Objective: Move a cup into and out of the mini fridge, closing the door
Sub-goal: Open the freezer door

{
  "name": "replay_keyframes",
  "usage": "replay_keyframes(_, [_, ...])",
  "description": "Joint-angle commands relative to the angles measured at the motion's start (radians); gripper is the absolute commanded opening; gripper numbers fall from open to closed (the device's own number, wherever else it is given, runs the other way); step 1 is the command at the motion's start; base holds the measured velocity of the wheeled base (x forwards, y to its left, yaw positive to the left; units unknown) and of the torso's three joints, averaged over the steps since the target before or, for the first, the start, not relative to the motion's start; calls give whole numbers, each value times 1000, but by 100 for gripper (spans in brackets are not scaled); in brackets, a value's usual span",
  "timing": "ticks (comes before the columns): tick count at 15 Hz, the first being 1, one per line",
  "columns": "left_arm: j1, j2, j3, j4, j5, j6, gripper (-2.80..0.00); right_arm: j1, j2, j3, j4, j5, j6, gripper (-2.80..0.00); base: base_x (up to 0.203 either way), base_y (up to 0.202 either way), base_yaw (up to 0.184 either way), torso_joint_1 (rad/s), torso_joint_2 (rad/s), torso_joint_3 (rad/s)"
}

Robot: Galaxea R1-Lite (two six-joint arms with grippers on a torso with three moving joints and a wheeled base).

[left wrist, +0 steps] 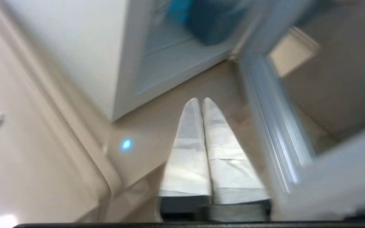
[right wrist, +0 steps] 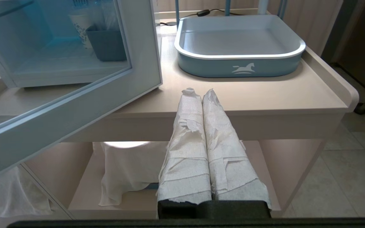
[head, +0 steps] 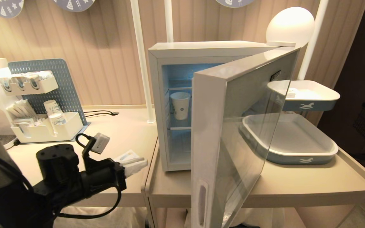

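Head view: left tool [head: 144, 163] just beside mini fridge [head: 166, 104].

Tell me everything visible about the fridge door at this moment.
The door stands swung wide open, hinged on the mini fridge's right side. It has a thick white frame around a clear glass pane, a recessed handle slot near its lower free edge, and a small dark label near the top. Nothing touches it; the shut left gripper is short of it.

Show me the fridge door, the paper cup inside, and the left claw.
door [head: 233, 133], head view, glass pane.
paper cup [head: 180, 106], head view, side wall.
left claw [head: 138, 165], head view, shut white tips.
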Motion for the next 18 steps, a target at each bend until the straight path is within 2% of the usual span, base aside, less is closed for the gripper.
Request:
replay_keyframes(1, [-53, 58, -45, 68, 105, 0, -280, -1, 2, 0, 0, 0, 0, -280, 0, 0, 0, 0, 0, 0])
replay_keyframes(4, [-175, 46, -60, 86, 128, 0, -280, 0, 2, 0, 0, 0, 0, -280, 0, 0, 0, 0, 0, 0])
replay_keyframes(9, [-436, 18, -147, 116, 127, -5, -280, -1, 2, 0, 0, 0, 0, -280, 0, 0, 0, 0, 0, 0])
replay_keyframes(12, [-563, -23, -209, 221, 131, -6, -280, 0, 2, 0, 0, 0, 0, -280, 0, 0, 0, 0, 0, 0])
replay_keyframes(15, [-684, -35, -209, 256, 131, 1, -280, -1, 2, 0, 0, 0, 0, -280, 0, 0, 0, 0, 0, 0])
replay_keyframes(18, [-850, -48, -288, 416, 138, 55, -280, -1, 2, 0, 0, 0, 0, -280, 0, 0, 0, 0, 0, 0])
